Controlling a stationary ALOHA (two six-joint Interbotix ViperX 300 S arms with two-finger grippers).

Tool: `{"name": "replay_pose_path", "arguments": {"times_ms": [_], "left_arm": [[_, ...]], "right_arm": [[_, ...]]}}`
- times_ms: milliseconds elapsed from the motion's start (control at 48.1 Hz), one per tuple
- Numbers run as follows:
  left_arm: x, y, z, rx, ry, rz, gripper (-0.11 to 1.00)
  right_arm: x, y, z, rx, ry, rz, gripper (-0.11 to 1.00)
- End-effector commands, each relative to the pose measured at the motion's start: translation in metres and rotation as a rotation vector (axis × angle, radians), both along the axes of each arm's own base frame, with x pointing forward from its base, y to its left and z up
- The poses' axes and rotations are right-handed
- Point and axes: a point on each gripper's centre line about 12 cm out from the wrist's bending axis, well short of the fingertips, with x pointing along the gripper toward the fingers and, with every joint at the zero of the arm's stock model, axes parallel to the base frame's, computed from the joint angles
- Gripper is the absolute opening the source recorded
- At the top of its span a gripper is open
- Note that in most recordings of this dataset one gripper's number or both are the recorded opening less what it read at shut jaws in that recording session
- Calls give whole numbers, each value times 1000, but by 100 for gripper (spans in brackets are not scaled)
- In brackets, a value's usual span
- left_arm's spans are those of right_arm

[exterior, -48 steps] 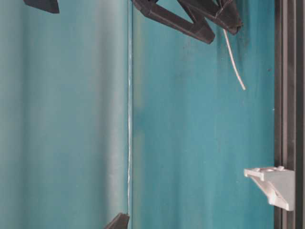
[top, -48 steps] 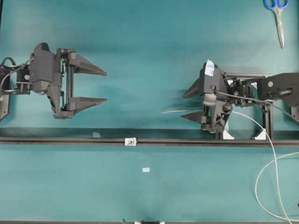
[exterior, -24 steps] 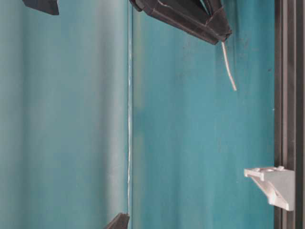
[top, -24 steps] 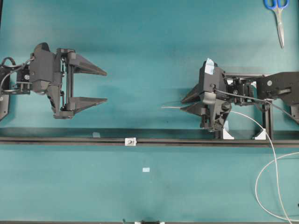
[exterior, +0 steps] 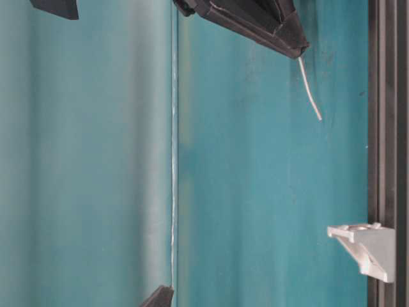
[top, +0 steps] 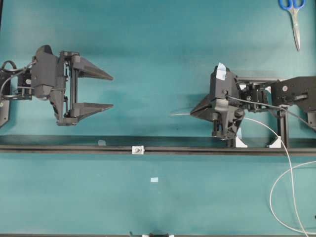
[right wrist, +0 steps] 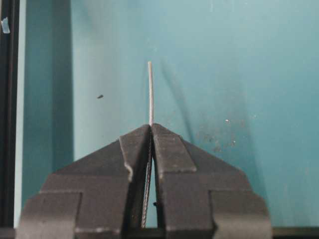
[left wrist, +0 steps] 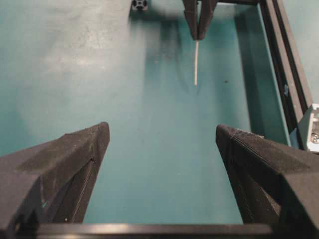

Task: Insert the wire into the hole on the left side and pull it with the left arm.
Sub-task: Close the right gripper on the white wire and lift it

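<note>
Closing over the last second, the right tool [top: 193, 112] has gone from fingers spread either side of the wire [right wrist: 149, 92] to fingers pressed together on it, a short stiff tip sticking out to the left.

Nearest the bottom of the overhead view lies a pale blue tape scrap [top: 154, 179] on the table [top: 158, 39]. Just beyond it the long black rail [top: 59, 147] runs left to right, carrying the small white-silver block with the hole [top: 138, 149]. The block sits left of and nearer than the wire tip, well apart from it. Farther back, the left tool [top: 110, 91] hangs with its fingers spread wide and holds nothing. Blue-handled scissors [top: 294, 19] lie at the far right corner.

Risks, as I judge them: the thin tip may flex or twist in the grip, so it meets the block's face beside the hole and buckles. The slack looping away at the right could drag and swing the tip off line. A light pinch might also let the wire slide back on contact.
</note>
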Motion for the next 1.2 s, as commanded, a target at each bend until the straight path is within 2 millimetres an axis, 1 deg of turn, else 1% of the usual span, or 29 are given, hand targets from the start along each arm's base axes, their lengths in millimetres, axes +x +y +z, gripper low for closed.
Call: {"name": "replay_pose_path", "arguments": {"times_ms": [0, 145, 270, 499, 789, 1184], "left_arm": [[4, 1, 7, 1, -28, 3, 76], [4, 1, 7, 1, -28, 3, 76], [4, 1, 7, 0, -26, 4, 76], [5, 1, 7, -2, -28, 3, 76], [7, 1, 12, -1, -43, 5, 75], [13, 3, 17, -3, -52, 9, 76]], "right_arm": [[6, -1, 8, -2, -35, -1, -8], [6, -1, 9, -2, -37, -1, -8], [6, -1, 13, -5, -48, 2, -8], [3, -5, 33, -9, -81, -6, -8], [-5, -12, 56, -25, -80, -13, -8], [-21, -13, 92, -26, -114, -18, -8]]}}
